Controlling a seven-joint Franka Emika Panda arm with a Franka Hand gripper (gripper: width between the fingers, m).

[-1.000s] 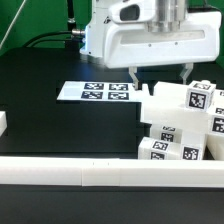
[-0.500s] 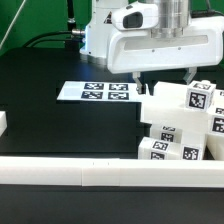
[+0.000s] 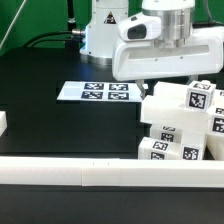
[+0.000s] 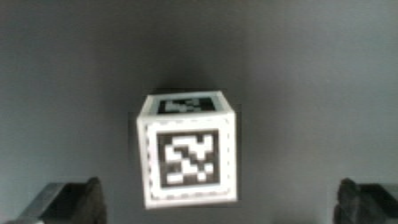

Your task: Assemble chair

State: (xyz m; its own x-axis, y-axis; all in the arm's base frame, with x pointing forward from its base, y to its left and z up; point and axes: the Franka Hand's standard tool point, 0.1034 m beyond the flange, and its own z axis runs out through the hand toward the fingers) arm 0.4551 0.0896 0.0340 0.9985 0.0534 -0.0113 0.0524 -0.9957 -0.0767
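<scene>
A: Surface?
B: Black table (image 3: 60, 125), dark matte. Nearest the camera a long white border rail (image 3: 100, 172) runs across the front edge, and a small white block (image 3: 3, 123) sits at the exterior view's left edge.

A: Chair parts?
B: White blocky chair parts (image 3: 180, 125), tagged black-and-white, piled on the table at the exterior view's right, just behind the rail. Stacked touching each other; can't sort which piece is which.

A: Beyond that?
B: The marker board (image 3: 98, 92), flat on the table, mid-distance, left of the pile and apart from it.

A: Gripper?
B: The gripper (image 3: 166, 80) hangs low at the far edge of the pile, white arm body behind it. Fingers spread apart, nothing between them. In the wrist view both dark fingertips (image 4: 68, 197) sit wide, and one tagged white block (image 4: 185, 148) lies on the dark surface between and below them, not touched.

A: Far back?
B: Robot base (image 3: 103, 35), white, with black cables (image 3: 45, 42) trailing to the left.
</scene>
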